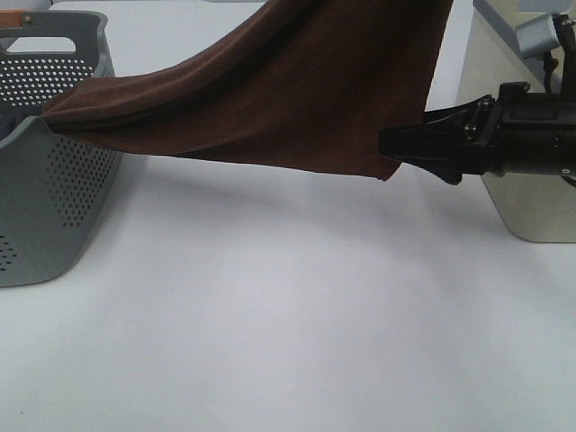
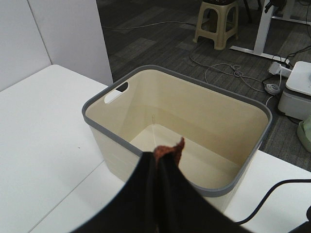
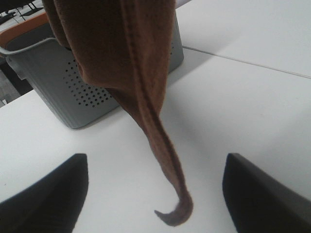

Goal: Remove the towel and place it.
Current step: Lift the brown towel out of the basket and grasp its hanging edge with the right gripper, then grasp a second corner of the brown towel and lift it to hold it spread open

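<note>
The left gripper (image 2: pixel 158 160) has its jaws pressed tight together, with a small tuft of the dark reddish-brown towel (image 2: pixel 174 147) pinched at their tips. It hangs over a cream plastic bin (image 2: pixel 116 145) with a grey rim and a cut-out handle, which stands on the white table (image 1: pixel 288 342). The right gripper (image 3: pixel 155 158) has its jaws spread wide and grips nothing. The towel's lowest corner curls down into the gap between the two black fingers (image 3: pixel 48 194), clear of both. From the high camera, that gripper reaches in level from the right, its tips just beside the towel's lower right corner and in front of the cream bin. The towel stretches as a broad sloping sheet. One end lies over the rim of the grey perforated basket (image 1: pixel 54 198) on the left. The rest rises toward the upper right and runs out of view, where the left gripper cannot be seen. The sagging lower edge hangs above the table without touching it.
</note>
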Robot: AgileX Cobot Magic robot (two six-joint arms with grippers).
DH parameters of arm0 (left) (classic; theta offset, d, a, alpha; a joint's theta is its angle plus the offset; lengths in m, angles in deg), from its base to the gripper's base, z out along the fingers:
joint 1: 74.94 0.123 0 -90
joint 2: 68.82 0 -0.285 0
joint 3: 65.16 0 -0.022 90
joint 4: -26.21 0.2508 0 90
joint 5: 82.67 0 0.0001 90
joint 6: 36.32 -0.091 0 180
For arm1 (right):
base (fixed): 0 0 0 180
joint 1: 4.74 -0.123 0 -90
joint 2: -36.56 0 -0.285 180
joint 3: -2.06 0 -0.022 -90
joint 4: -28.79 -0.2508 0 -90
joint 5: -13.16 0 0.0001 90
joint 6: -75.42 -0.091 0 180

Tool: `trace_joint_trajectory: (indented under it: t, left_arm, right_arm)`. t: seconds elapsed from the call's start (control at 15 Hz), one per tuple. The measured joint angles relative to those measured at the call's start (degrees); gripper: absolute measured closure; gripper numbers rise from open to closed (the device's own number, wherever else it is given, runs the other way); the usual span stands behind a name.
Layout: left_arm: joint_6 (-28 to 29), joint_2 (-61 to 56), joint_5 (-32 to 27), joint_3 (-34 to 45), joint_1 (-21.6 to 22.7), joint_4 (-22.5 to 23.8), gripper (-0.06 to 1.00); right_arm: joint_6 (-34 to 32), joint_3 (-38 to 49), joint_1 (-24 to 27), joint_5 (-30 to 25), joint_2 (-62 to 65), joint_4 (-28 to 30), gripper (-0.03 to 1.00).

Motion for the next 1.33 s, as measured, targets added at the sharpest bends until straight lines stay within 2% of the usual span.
trace_joint_trajectory:
  t: [0.2,0.47,0.67,0.87,1.0,1.2,1.27,1.33]
  left_arm:
    - [0.0,0.0,1.3,0.0,0.0,0.0,0.94]
    - [0.0,0.0,2.5,0.0,0.0,0.0,0.94]
    - [0.0,0.0,3.0,0.0,0.0,0.1,0.94]
    - [0.0,0.0,3.0,0.0,0.0,0.1,0.94]
    - [0.0,0.0,3.0,0.0,0.0,0.8,0.94]
    - [2.3,0.6,2.5,0.0,1.0,5.4,0.94]
    - [4.2,1.0,2.1,0.0,2.0,6.1,0.94]
    - [5.7,1.7,1.3,0.0,3.2,6.2,0.94]
  right_arm:
    - [0.6,-0.9,0.0,-0.6,-2.1,0.0,0.31]
    - [0.8,-1.4,0.0,-0.5,-3.2,-0.1,0.51]
    - [0.9,-1.4,0.0,-0.5,-3.2,-0.1,0.71]
    - [-1.5,-1.4,0.0,-0.5,-3.2,-0.1,0.97]
    - [-6.6,-1.4,0.0,-0.5,-3.2,-0.1,0.97]
    - [-17.1,-3.2,0.0,1.6,-3.2,1.5,0.97]
    - [-22.7,-5.2,0.0,1.9,-3.2,5.2,0.97]
    - [-30.8,-8.1,0.0,1.9,-3.2,11.3,0.97]
